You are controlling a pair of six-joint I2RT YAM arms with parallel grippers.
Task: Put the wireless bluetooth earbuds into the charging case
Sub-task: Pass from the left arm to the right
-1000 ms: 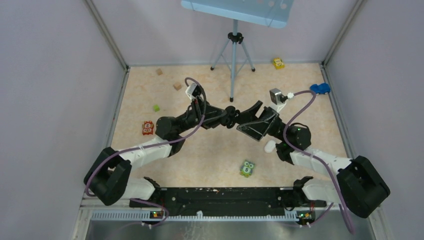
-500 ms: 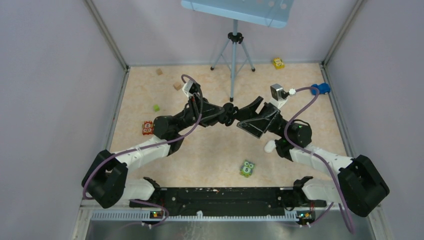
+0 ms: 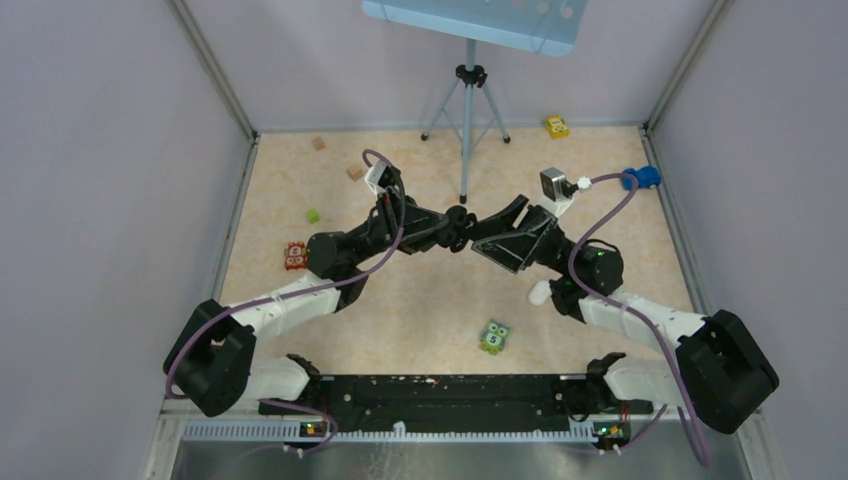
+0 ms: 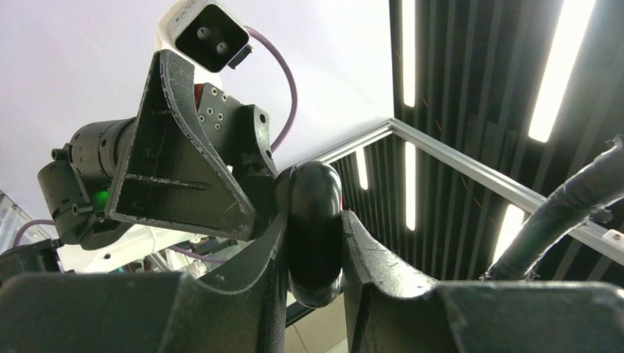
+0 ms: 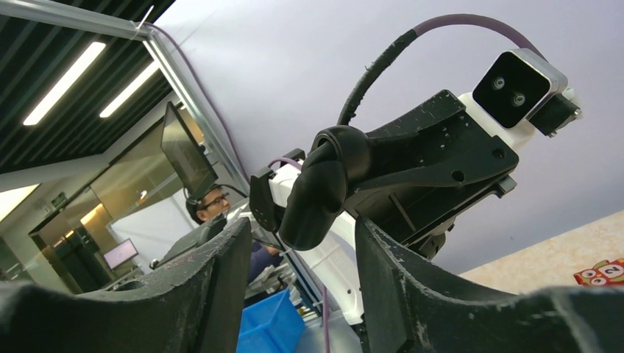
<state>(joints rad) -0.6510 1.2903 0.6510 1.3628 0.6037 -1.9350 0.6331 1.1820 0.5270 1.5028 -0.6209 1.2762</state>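
L gripper (image 4: 315, 224) clamps black case (image 4: 315, 195); R gripper (image 5: 302, 229) jaws apart round it, prob. not touching.

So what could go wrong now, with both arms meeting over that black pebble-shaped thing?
1. The black case is pinched edge-on in the left gripper, apparently held up off the table. If it slips, it probably drops.
2. The right gripper straddles the same case with gaps showing. Closing off-centre could twist it loose.
3. The two grippers sit almost nose to nose, so a small misjudgement might knock them together.
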